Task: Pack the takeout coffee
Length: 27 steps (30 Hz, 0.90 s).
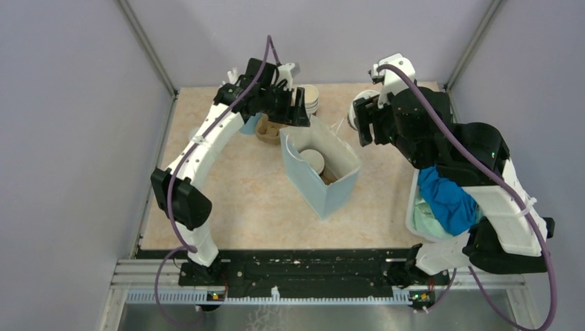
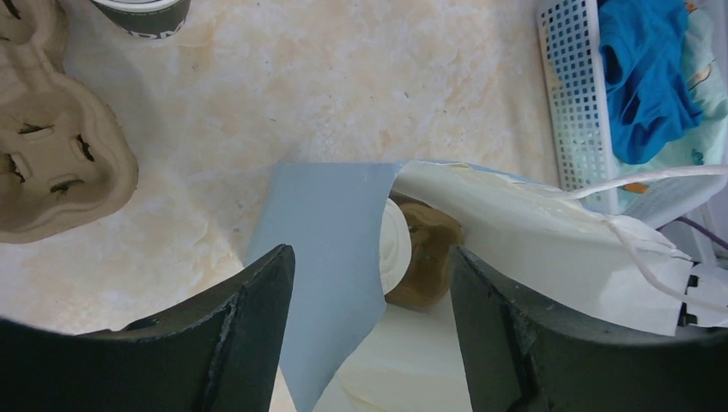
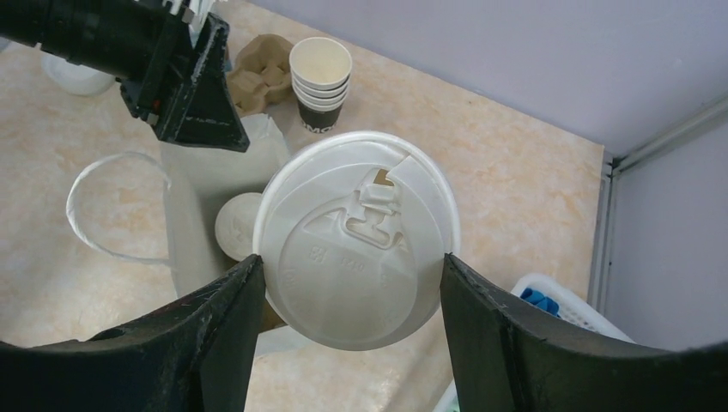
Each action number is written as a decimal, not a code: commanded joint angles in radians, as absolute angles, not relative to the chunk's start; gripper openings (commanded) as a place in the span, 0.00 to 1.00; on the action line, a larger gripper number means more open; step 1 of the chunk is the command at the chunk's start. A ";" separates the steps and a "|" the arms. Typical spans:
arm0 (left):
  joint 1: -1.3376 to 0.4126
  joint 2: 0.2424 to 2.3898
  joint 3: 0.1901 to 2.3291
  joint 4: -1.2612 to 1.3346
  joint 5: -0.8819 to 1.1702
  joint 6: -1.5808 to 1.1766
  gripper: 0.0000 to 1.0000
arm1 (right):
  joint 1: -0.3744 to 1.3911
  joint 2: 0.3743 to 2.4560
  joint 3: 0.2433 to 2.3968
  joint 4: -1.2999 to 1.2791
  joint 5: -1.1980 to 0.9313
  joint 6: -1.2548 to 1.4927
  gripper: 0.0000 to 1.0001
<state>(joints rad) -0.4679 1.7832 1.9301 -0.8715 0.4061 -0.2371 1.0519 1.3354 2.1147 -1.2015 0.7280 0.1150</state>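
Observation:
A light blue paper bag (image 1: 324, 186) stands open mid-table. Inside it a white-lidded coffee cup (image 1: 312, 160) sits in a brown pulp holder (image 2: 429, 257); its lid also shows in the left wrist view (image 2: 397, 245) and the right wrist view (image 3: 236, 225). My right gripper (image 1: 365, 124) is shut on a second coffee cup and holds it in the air to the right of the bag; only its white lid (image 3: 356, 240) shows, both fingers against its rim. My left gripper (image 1: 301, 110) is open at the bag's far rim, the blue bag wall (image 2: 330, 257) between its fingers.
A brown pulp cup carrier (image 1: 265, 129) and a stack of empty dark cups (image 1: 310, 98) stand behind the bag. A white basket (image 1: 416, 207) with blue cloth sits at the right edge. The bag's white handle (image 3: 112, 206) loops outward.

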 commanded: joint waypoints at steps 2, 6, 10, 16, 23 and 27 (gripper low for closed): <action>-0.506 1.823 1.976 -0.873 0.355 -0.162 0.71 | 1.041 1.322 2.153 -1.174 0.665 0.084 0.67; -0.537 1.862 2.008 -0.881 0.342 -0.144 0.68 | 1.042 1.318 2.169 -1.188 0.629 0.087 0.67; -0.562 1.894 2.039 -0.890 0.276 -0.139 0.57 | 1.042 1.310 2.189 -1.201 0.566 0.090 0.67; -0.568 1.896 2.043 -0.866 0.162 -0.140 0.33 | 1.042 1.286 2.157 -1.188 0.361 0.063 0.67; -0.570 1.817 1.952 -0.745 0.101 -0.156 0.08 | 1.042 1.338 2.085 -1.221 0.236 0.078 0.67; -0.573 1.745 1.862 -0.656 0.087 -0.158 0.01 | 1.042 1.353 2.076 -1.198 0.220 0.080 0.66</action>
